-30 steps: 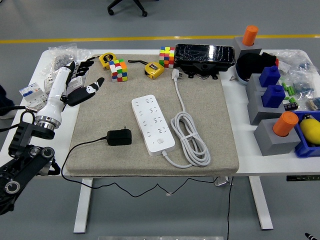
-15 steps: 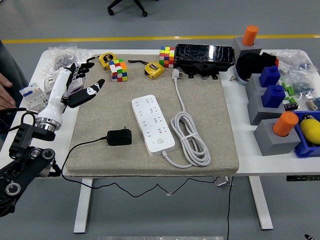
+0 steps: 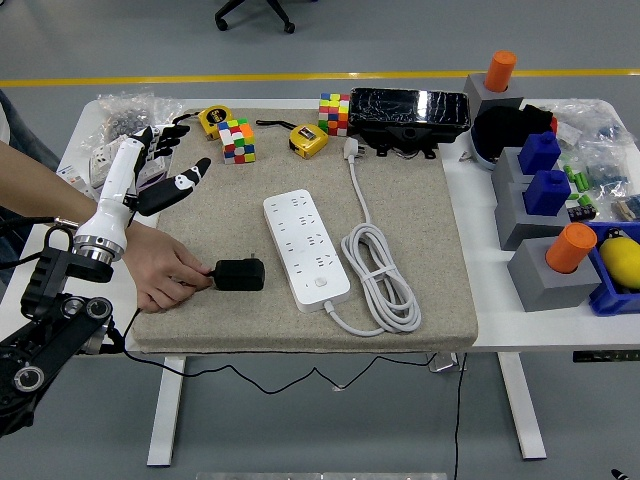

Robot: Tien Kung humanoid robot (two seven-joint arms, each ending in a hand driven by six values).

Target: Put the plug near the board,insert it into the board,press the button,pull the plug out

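**Step 1 pending: plug not yet brought to the board**

The black plug lies flat on the grey mat, to the left of the white board and apart from it, with a strip of bare mat between the two. Its thin black lead runs off the mat's left side.

Note that a person's hand, reaching in from the left edge, has its fingertips on the rear of the plug. Your robot does not hold it.

Your left hand hovers above the mat's far-left corner, fingers spread and relaxed, gripping nothing. It sits well apart from the plug, further back on the desk. The right arm does not appear in the head view.

Judged status: the first step, placing the plug beside the board, is not yet done. Insertion, button press and withdrawal remain.

Next move, as advised:
1. Wait until the person's hand is clear of the plug.
2. Bring your left hand toward you and down over the plug body.
3. Close the fingers across its sides, leaving the prong end free.
4. Carry it right, toward a socket row on the board.

Caution: the board's own white cable lies coiled on its right side; keep the approach on the left.
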